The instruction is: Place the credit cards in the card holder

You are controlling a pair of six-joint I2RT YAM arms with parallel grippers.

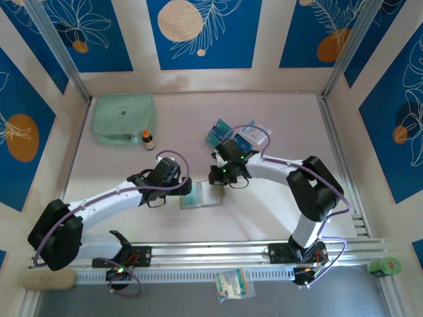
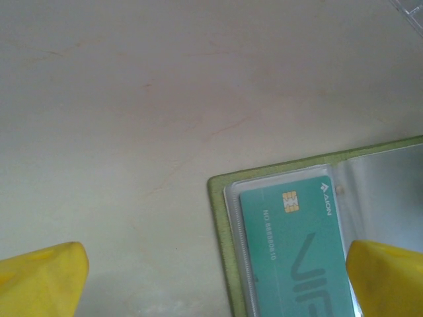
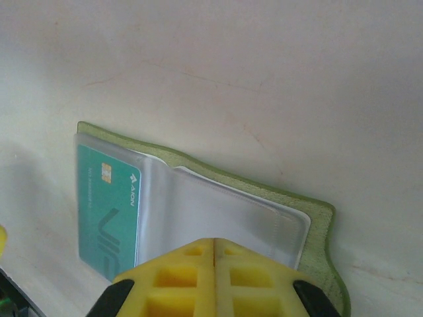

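The olive-green card holder (image 1: 210,198) lies open on the table between the two grippers. One teal credit card (image 2: 297,254) with a gold chip sits in its left clear pocket, also seen in the right wrist view (image 3: 106,205). The right pocket (image 3: 218,208) is empty. More teal and blue credit cards (image 1: 217,131) rest at the back. My left gripper (image 2: 215,284) stands open, its yellow fingers (image 2: 39,281) straddling the holder's left corner. My right gripper (image 3: 213,254) is shut, tips over the empty pocket, with nothing visible between them.
A mint-green zip pouch (image 1: 123,117) and a small brown bottle (image 1: 148,140) stand at the back left. A white-and-blue packet (image 1: 256,132) lies by the back cards. A metal rail (image 1: 218,254) runs along the near edge, with a small packet (image 1: 232,284) below it.
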